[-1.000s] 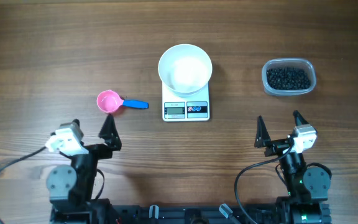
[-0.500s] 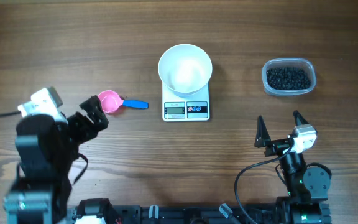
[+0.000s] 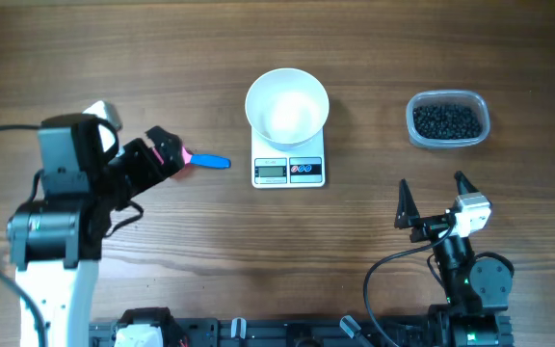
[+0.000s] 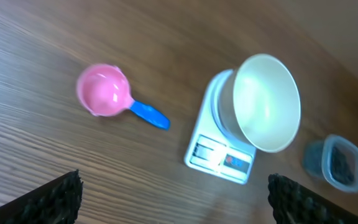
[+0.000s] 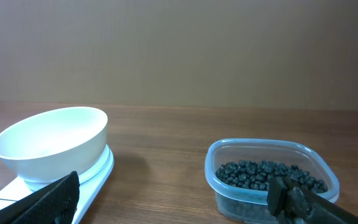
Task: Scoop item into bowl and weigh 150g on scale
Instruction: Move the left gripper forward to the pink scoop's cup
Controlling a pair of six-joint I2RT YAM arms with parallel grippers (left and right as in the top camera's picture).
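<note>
Left gripper [image 3: 159, 154] jaws apart, over the pink scoop [image 4: 104, 91]. Right gripper [image 3: 432, 183] apart too, empty. Bowl [image 3: 287, 104] sits on scale [image 3: 288, 171].

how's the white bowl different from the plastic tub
The white bowl is round and opaque; the plastic tub is a clear rounded rectangle. The bowl is empty; the tub holds black beads. The bowl sits on the scale; the tub stands on the table, off to the right. Both are upright and uncovered.
</note>
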